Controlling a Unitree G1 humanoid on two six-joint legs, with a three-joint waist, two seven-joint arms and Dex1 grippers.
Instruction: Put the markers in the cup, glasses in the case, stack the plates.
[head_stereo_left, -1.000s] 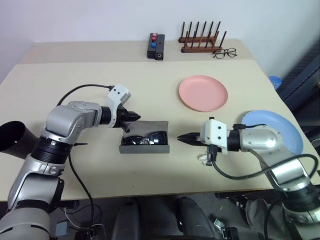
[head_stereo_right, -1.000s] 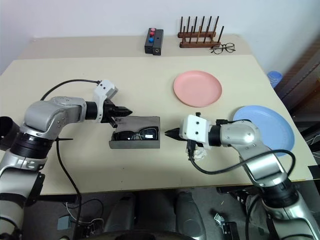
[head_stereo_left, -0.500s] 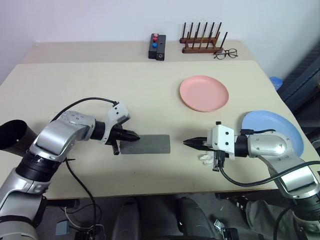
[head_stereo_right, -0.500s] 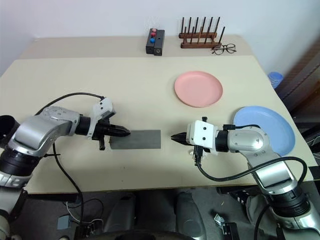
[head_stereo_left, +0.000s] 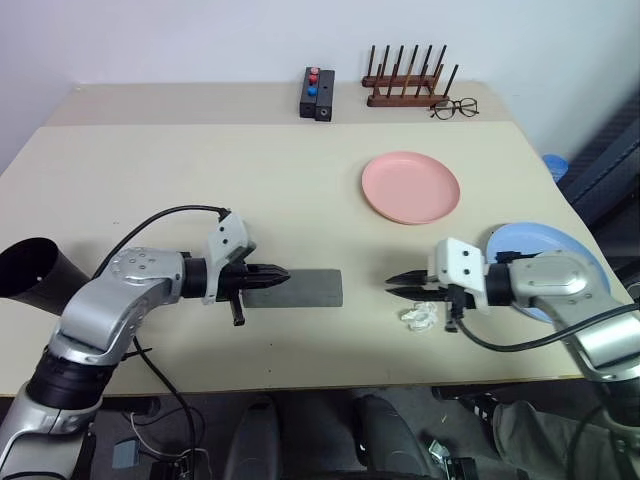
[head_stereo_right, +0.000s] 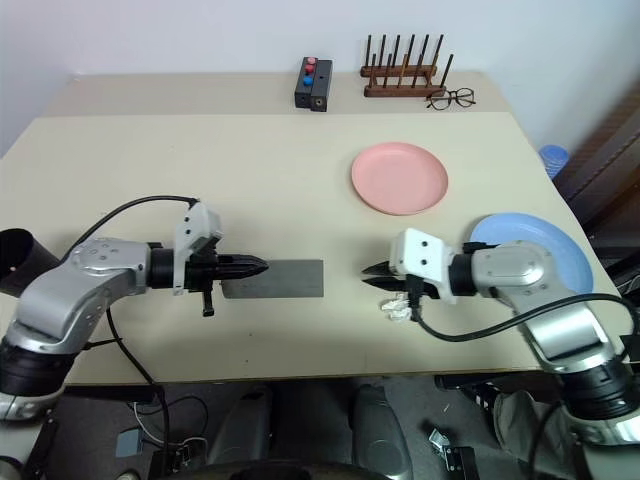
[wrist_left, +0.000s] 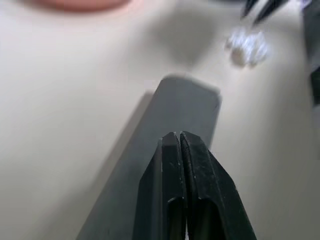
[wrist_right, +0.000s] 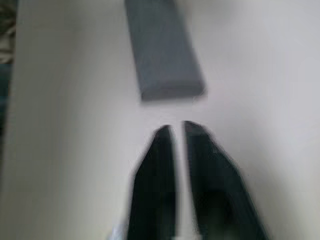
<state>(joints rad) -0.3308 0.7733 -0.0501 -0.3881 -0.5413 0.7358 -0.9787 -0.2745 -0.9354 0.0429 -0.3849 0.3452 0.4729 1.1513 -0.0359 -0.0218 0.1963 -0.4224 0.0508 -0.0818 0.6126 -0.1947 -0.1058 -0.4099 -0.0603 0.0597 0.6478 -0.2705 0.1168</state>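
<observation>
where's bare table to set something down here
The widest bare patch lies between the closed grey case and the back edge, left of the pink plate. The near strip in front of the case is also free. It is crowded on the right, around the crumpled wrapper, right pincer and blue plate.

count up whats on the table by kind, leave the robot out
plates: 2, pink plate, blue plate
glasses case: 1, grey case, lid shut
cup: 1, black cup
spectacles: 1, clear-lens spectacles
wooden peg rack: 1
black button box: 1
crumpled clear scrap: 1
total: 8
</observation>
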